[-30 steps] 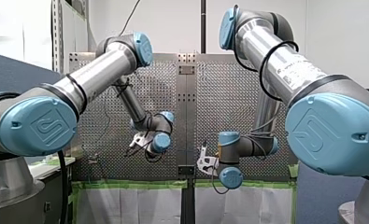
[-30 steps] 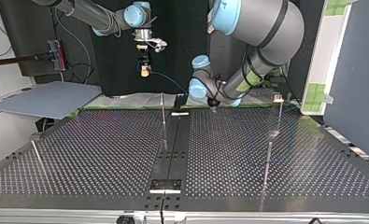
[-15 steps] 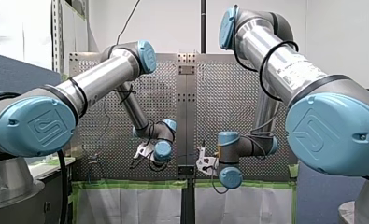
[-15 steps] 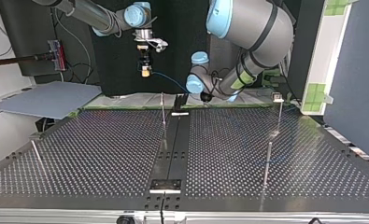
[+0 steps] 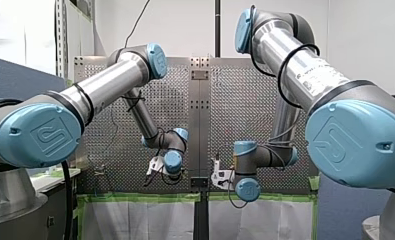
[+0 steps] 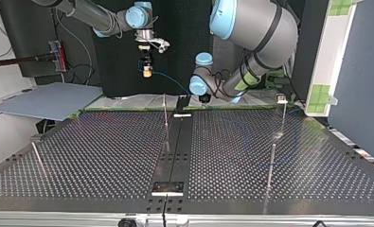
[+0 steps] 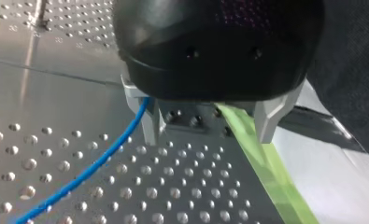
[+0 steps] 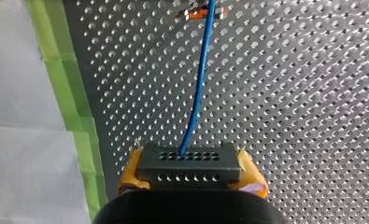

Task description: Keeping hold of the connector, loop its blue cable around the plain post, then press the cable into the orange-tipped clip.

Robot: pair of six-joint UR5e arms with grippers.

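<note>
Trailing blue cable [image 8: 198,93], blocky perforated connector [image 8: 189,166] sits between yellow pads [image 8: 130,179].

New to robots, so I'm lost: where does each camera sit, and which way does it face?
Front view: behind the shoulders, looking at the upright perforated panel; both arms show.
Top view: down the panel, facing both arms.
Left wrist view: on that wrist, past my left gripper to the blue cable.
Right wrist view: on that wrist; my right gripper holds the connector.
Shared: both wrist views show the cable.
</note>
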